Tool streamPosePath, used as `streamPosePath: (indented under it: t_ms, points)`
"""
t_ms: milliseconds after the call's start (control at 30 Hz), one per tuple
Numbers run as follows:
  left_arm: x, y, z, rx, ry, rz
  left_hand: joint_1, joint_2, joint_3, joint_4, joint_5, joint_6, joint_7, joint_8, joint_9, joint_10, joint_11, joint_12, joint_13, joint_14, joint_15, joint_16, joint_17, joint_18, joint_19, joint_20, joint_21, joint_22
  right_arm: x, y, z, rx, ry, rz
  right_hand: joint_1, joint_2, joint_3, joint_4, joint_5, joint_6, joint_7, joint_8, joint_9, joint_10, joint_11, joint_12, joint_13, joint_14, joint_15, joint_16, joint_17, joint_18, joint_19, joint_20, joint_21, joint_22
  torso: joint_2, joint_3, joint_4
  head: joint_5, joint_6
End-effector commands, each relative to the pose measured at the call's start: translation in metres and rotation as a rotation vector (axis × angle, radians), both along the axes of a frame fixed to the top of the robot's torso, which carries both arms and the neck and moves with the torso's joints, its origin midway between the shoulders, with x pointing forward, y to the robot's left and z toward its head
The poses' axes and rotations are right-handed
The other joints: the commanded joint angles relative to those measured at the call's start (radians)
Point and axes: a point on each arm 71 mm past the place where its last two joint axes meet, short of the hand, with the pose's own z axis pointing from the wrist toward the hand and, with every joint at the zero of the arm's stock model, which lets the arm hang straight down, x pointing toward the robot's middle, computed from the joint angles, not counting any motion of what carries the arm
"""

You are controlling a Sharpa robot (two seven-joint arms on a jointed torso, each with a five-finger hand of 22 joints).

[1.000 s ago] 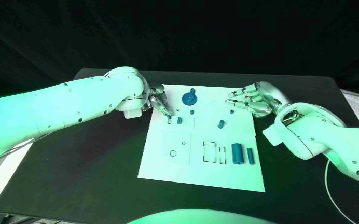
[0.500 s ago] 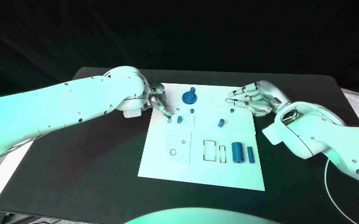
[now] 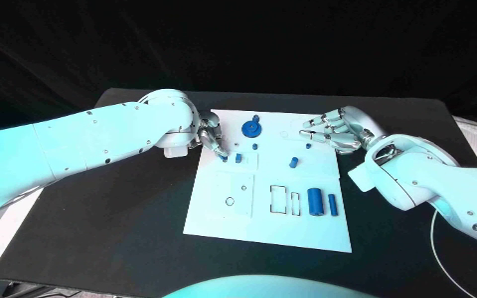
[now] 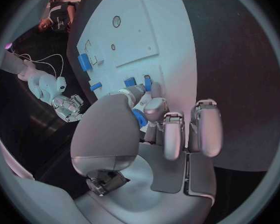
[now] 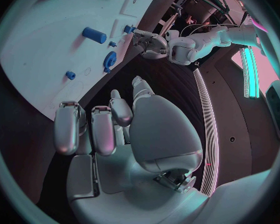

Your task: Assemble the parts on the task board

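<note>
Your task board (image 3: 260, 208) lies mid-frame on the black table (image 3: 109, 236), with blue parts scattered on it: a gear (image 3: 251, 130) near its upper edge and a cylinder (image 3: 315, 203) lower right. Your left hand (image 3: 211, 139) reaches over the board's upper-left corner, fingertips by a small blue part (image 3: 238, 158); you cannot tell whether it grips it. Your right hand (image 3: 336, 131) hovers at the upper-right corner, fingers curled loosely apart, holding nothing.

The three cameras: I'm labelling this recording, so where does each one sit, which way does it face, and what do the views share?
Head view: on the robot's head, looking down at the white rectangular task board on the black table; both white arms enter, left hand and right hand at the board's far corners.
Left wrist view: behind the left hand, facing along the board.
Right wrist view: behind the right hand, facing across the board.
Shared: each wrist view shows the opposite hand; all show the board.
</note>
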Motion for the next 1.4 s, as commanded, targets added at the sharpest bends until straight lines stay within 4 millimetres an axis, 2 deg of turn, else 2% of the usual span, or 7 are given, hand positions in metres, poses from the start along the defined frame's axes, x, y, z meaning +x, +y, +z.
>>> streamPosePath:
  t_ms: [33, 533, 800, 933, 1233, 1400]
  points:
    - [-0.0025, -0.0022, -0.0029, 0.017, 0.020, -0.019, 0.012, 0.000, 0.140, -0.133, 0.003, 0.007, -0.001, 0.005, 0.002, 0.008, 0.001, 0.002, 0.001, 0.105, 0.000, 0.003, 0.263, -0.008, 0.039, -0.001, 0.006, 0.152, -0.0007, 0.0018, -0.0006, 0.000, -0.002, 0.016, 0.001, 0.009, -0.004, 0.001, 0.005, 0.001, -0.002, 0.004, 0.001, -0.003, 0.002, 0.000, 0.000, 0.035, 0.000, -0.006, 0.000, 0.016, -0.006, -0.002, -0.005, -0.001, -0.001, 0.0005, 0.0001, 0.001, -0.001]
    - [-0.0050, -0.0020, -0.0069, 0.026, 0.037, -0.025, 0.009, -0.001, 0.142, -0.134, 0.006, 0.009, -0.001, 0.004, 0.001, 0.008, 0.000, 0.002, 0.001, 0.105, 0.000, 0.003, 0.263, -0.007, 0.039, -0.001, 0.005, 0.151, -0.0014, 0.0022, -0.0028, 0.002, 0.003, 0.018, 0.001, 0.009, -0.004, 0.001, 0.005, 0.001, -0.002, 0.004, 0.001, -0.003, 0.002, 0.000, 0.000, 0.035, 0.000, -0.006, 0.000, 0.016, -0.006, -0.002, -0.005, -0.001, 0.000, 0.0003, 0.0004, 0.006, -0.006]
    - [-0.0054, -0.0030, -0.0091, 0.033, 0.044, -0.023, 0.008, -0.001, 0.144, -0.134, 0.007, 0.009, -0.001, 0.004, 0.001, 0.009, 0.000, 0.003, 0.002, 0.105, 0.000, 0.003, 0.263, -0.007, 0.039, -0.001, 0.005, 0.151, -0.0021, 0.0026, -0.0046, 0.004, 0.007, 0.019, 0.001, 0.010, -0.005, 0.002, 0.006, 0.002, -0.002, 0.004, 0.001, -0.003, 0.002, 0.001, 0.000, 0.036, 0.000, -0.005, 0.001, 0.016, -0.006, -0.002, -0.005, -0.001, 0.000, 0.0002, -0.0017, 0.007, -0.005]
    - [-0.0055, -0.0041, -0.0102, 0.034, 0.047, -0.024, 0.007, -0.001, 0.144, -0.134, 0.007, 0.010, -0.001, 0.004, 0.001, 0.010, 0.000, 0.004, 0.003, 0.105, 0.000, 0.003, 0.263, -0.007, 0.039, -0.001, 0.005, 0.151, -0.0023, 0.0025, -0.0049, 0.004, 0.008, 0.019, 0.001, 0.010, -0.005, 0.002, 0.006, 0.002, -0.002, 0.004, 0.001, -0.003, 0.002, 0.001, 0.000, 0.036, 0.000, -0.005, 0.001, 0.016, -0.006, -0.002, -0.005, -0.001, 0.000, 0.0006, -0.0006, 0.006, -0.006]
    - [-0.0056, -0.0078, -0.0121, 0.035, 0.061, -0.024, -0.015, -0.003, 0.145, -0.130, 0.009, 0.016, -0.005, 0.003, 0.000, 0.017, -0.001, 0.010, 0.011, 0.105, 0.000, 0.003, 0.263, -0.007, 0.039, -0.001, 0.004, 0.152, -0.0025, 0.0027, -0.0050, 0.005, 0.009, 0.020, 0.001, 0.010, -0.005, 0.002, 0.006, 0.002, -0.002, 0.004, 0.001, -0.003, 0.002, 0.001, 0.000, 0.036, 0.000, -0.005, 0.001, 0.016, -0.006, -0.002, -0.005, -0.001, 0.000, 0.0012, -0.0013, 0.005, -0.009]
    - [-0.0051, -0.0085, -0.0128, 0.042, 0.065, -0.015, -0.047, -0.006, 0.128, -0.123, 0.007, 0.031, -0.015, 0.004, 0.000, 0.029, -0.008, 0.027, 0.029, 0.105, -0.005, 0.003, 0.263, -0.008, 0.041, -0.003, 0.007, 0.156, -0.0026, 0.0026, -0.0049, 0.005, 0.008, 0.020, 0.001, 0.010, -0.005, 0.002, 0.006, 0.002, -0.002, 0.004, 0.001, -0.003, 0.002, 0.001, 0.000, 0.036, 0.000, -0.005, 0.001, 0.016, -0.006, -0.002, -0.005, -0.001, 0.000, 0.0018, -0.0017, 0.004, -0.009]
